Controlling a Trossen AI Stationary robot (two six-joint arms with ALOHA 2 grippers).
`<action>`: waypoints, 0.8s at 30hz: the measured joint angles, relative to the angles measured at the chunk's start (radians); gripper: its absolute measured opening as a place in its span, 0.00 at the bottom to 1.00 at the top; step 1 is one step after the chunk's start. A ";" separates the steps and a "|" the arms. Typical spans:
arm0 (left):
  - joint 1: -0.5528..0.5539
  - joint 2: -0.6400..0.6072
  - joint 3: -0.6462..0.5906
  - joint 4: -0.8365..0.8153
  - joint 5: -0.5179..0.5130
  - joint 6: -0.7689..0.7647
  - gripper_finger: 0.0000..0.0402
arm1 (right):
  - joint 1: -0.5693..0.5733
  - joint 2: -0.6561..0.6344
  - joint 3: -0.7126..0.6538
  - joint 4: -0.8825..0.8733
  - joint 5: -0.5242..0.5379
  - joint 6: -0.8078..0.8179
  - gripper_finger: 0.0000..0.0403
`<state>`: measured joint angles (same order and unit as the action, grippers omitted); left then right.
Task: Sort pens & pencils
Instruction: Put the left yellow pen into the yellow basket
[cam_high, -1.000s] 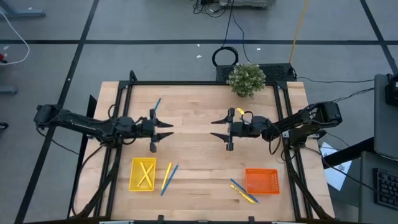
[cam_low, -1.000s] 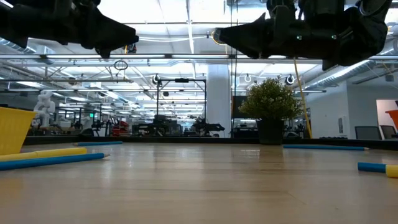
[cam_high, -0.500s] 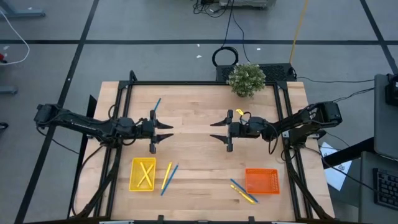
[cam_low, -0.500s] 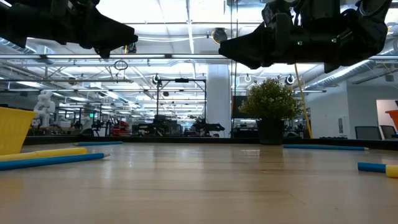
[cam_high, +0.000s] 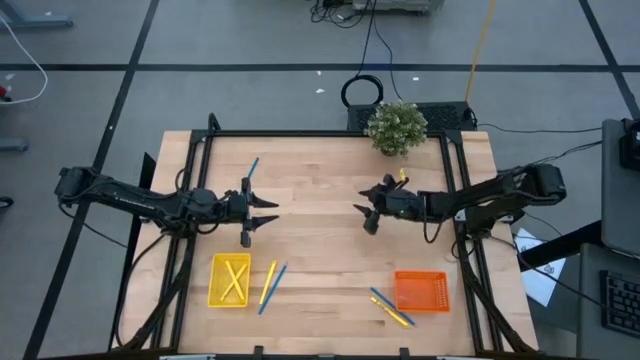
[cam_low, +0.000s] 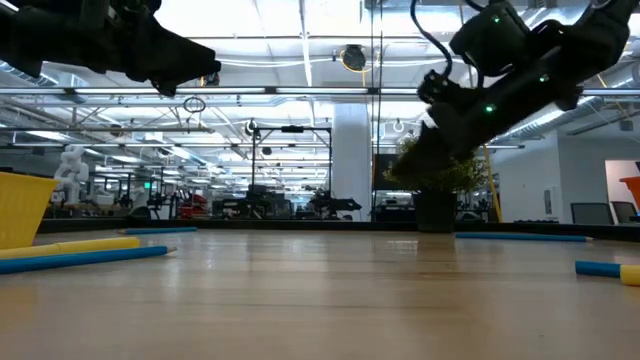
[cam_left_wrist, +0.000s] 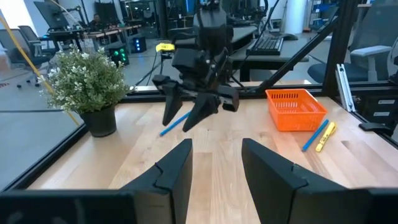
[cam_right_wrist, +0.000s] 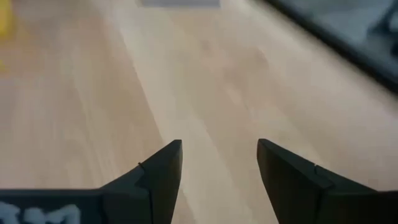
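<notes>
My left gripper (cam_high: 268, 212) hovers open and level over the table's left middle, touching nothing. My right gripper (cam_high: 362, 208) hangs open right of centre, tipped down over bare wood (cam_right_wrist: 219, 112). A blue pen (cam_left_wrist: 174, 122) lies on the table below the right arm. Another pen (cam_high: 252, 168) lies at the far left. A yellow pencil (cam_high: 267, 284) and a pen (cam_high: 276, 283) lie beside the yellow basket (cam_high: 214, 281), which holds crossed pencils (cam_high: 233, 279). More pens and pencils (cam_high: 390, 307) lie by the orange basket (cam_high: 420, 290).
A potted plant (cam_high: 397, 127) stands at the far edge, right of centre. Black frame rails (cam_high: 190, 200) run along the table's left and right sides. Bare wood lies between the two grippers and along the near middle.
My right gripper has tipped from level to pointing down, rolled a little, sunk toward the table and drawn back slightly toward the table's right edge. It has stayed open with nothing in it.
</notes>
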<state>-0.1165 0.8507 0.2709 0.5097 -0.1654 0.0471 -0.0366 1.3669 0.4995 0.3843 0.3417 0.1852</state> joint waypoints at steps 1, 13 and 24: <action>0.000 0.000 0.000 0.000 0.000 0.000 0.36 | -0.002 -0.024 0.000 -0.061 0.000 0.029 0.49; -0.005 0.002 0.006 -0.047 0.000 -0.177 0.36 | 0.062 -0.102 0.001 -0.006 -0.066 0.022 0.49; -0.108 0.256 0.326 -0.578 -0.160 -0.540 0.36 | 0.097 -0.102 0.000 0.108 -0.067 -0.058 0.49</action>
<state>-0.2245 1.1070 0.5967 -0.0687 -0.3257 -0.4929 0.0608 1.2652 0.4999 0.4922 0.2745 0.1276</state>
